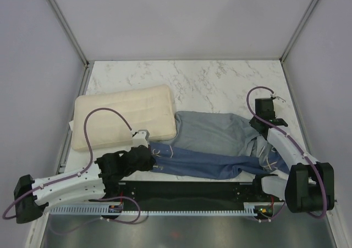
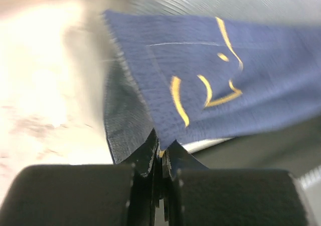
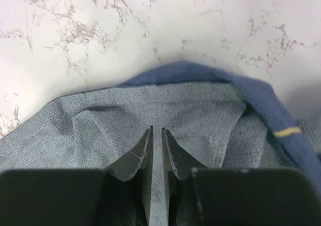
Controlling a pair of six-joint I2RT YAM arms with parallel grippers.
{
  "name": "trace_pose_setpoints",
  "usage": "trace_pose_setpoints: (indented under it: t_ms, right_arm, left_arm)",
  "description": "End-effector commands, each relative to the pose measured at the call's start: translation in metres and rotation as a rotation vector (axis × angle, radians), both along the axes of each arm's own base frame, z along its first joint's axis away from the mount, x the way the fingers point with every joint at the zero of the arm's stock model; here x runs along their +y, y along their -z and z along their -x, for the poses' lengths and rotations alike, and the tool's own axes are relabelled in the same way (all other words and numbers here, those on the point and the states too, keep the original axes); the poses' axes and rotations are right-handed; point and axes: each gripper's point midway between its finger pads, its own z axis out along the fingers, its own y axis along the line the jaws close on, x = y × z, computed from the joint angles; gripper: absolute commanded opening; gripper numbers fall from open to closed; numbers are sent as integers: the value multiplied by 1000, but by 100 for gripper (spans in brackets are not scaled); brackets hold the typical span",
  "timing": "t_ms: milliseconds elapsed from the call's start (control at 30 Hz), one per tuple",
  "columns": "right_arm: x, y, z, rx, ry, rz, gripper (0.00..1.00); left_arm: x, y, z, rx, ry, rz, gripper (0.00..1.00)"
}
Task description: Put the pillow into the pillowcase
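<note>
Only the top view gives the whole layout. The marble table (image 1: 220, 77) is biggest, and the pillowcase (image 1: 220, 135) lies flat and crumpled on it. Its long axis runs roughly left-right, parallel to the row of arm bases. The upper layer is pale grey-blue, with a darker denim-blue band along the near edge.

The pillow (image 1: 124, 119) is outside the pillowcase, off its left end on the far side. Its long axis is also left-right, with the right end angled slightly away from the bases. Its near right corner touches the pillowcase's left end. Neither wrist view shows the pillow.

The left gripper (image 1: 149, 155) is at the near left corner of the pillowcase. In its wrist view the left gripper (image 2: 160, 148) has its jaws pressed together, pinching the dark blue edge. That view is blurred, but it shows what the top view barely does: the dark outer face (image 2: 210, 70) fanning up from the pinch, with yellow outlines (image 2: 205, 90) printed on it.

The right gripper (image 1: 263, 128) is at the right end of the pillowcase. In its wrist view the right gripper (image 3: 156, 136) has its jaws nearly together, nipping a fold of the pale inner cloth (image 3: 150, 105). Only this view shows the dark blue hem (image 3: 261, 100) curling around the pale layer. A small yellow mark (image 3: 287, 132) sits on the hem, and bare marble lies just beyond the cloth.
</note>
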Motion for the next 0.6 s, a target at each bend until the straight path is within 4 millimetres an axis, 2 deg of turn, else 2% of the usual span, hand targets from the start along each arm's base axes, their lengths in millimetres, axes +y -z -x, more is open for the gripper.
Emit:
trace_pose_setpoints:
  t_ms: [0,33,100,133,167,200,233,267,300,333,367,400,433,467,500,533,567]
  right_arm:
    - [-8,-33,-20,-104,24,32,19]
    - [-9,-36,-20,-108,27,40,19]
    - [-10,-39,-21,-112,22,48,23]
    - [-7,-39,-22,-112,2,45,27]
    - [0,-39,-27,-113,-49,30,36]
    - [35,-38,-35,-129,-228,-90,45]
    - [54,-47,-47,-189,-352,-113,58]
    - [74,-47,-51,-209,-437,-161,76]
    - [94,-55,-57,-238,-516,-199,81]
    - [127,-58,-56,-232,-624,-201,85]
    - [144,-47,-59,-182,-676,-191,90]
    - [164,-62,-70,-204,-723,-182,91]
    - [196,-61,-66,-191,-805,-202,93]
    - [213,-48,-69,-157,-832,-242,95]
    - [231,-57,-75,-180,-874,-278,95]
    - [260,-61,-71,-198,-952,-331,96]
    - [274,-50,-71,-169,-970,-349,97]
  left_arm:
    - [9,-4,-30,4,-107,-10,2]
    - [21,-2,-46,5,-167,-22,2]
    - [23,3,-54,40,-176,28,2]
    - [29,3,-63,74,-216,88,2]
    - [31,4,-66,84,-228,126,2]
    - [33,11,-70,87,-243,166,2]
    - [43,13,-78,96,-295,200,2]
    - [38,15,-76,116,-273,243,2]
    - [39,21,-77,119,-280,257,2]
    - [40,23,-76,126,-284,260,2]
    - [40,25,-76,131,-287,258,2]
    - [40,29,-75,139,-286,256,2]
    - [40,27,-76,131,-282,260,2]
    - [39,27,-75,130,-276,261,2]
    - [39,26,-75,119,-267,264,2]
    - [39,25,-74,113,-262,265,2]
    - [39,24,-73,107,-256,264,2]
